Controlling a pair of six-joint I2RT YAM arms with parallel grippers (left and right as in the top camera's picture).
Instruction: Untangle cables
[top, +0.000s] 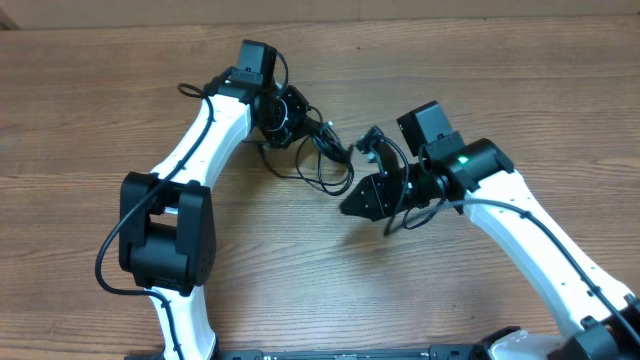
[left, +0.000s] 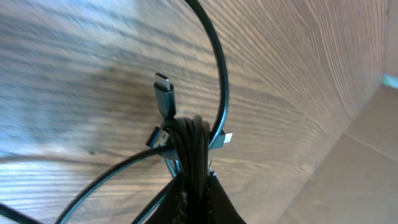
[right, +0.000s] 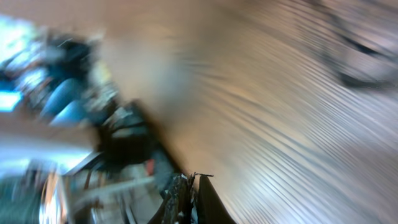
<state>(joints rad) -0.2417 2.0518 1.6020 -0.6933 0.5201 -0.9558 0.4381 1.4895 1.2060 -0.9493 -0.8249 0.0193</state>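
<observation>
The cables (top: 322, 152) hang as a tangle of thin black loops above the wooden table between the arms. My left gripper (top: 278, 118) is shut on a bunch of them. In the left wrist view the fingers (left: 198, 180) pinch the bundle (left: 191, 140), a metallic plug tip (left: 164, 88) sticks up, and two more plugs poke out beside it. My right gripper (top: 348, 206) is just right of and below the tangle, apart from it. Its wrist view is blurred; the fingers (right: 191, 182) are together with nothing visible between them.
Thicker black arm cables loop beside the right wrist (top: 402, 210) and the left arm base (top: 110, 260). A cardboard wall (left: 354, 168) stands at the table's far edge. Bare wood (top: 80, 120) lies to the left.
</observation>
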